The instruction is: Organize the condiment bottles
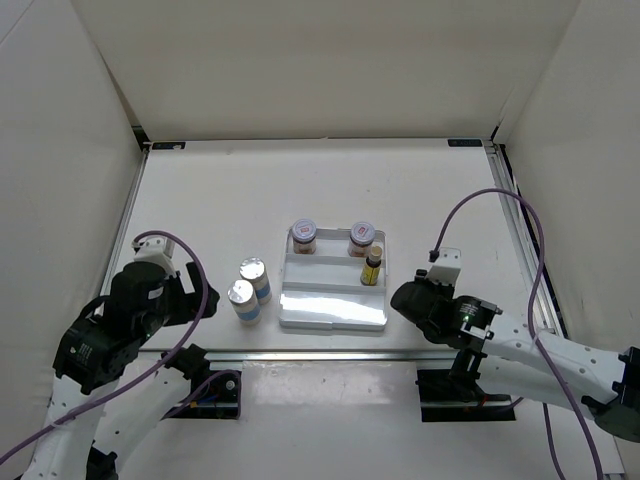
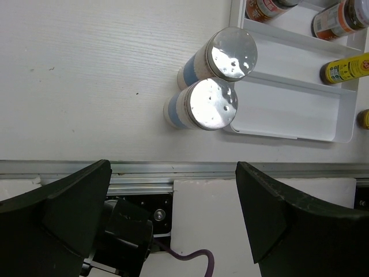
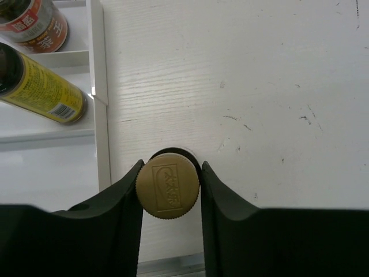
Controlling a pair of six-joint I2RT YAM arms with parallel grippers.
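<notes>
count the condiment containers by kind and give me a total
squat brown jars with white lids: 2
slim yellow bottles: 2, one in the right jaws with only its tan cap showing
silver-topped white-and-blue cylinders: 2
total: 6

Nothing can be read with certainty: the brownish jar (image 3: 31, 23) carries large Chinese characters on a red-and-white label, the yellow bottle (image 3: 40, 86) shows a white panel of tiny print, and the tan-capped bottle (image 3: 167, 184) bears an embossed framed emblem.
</notes>
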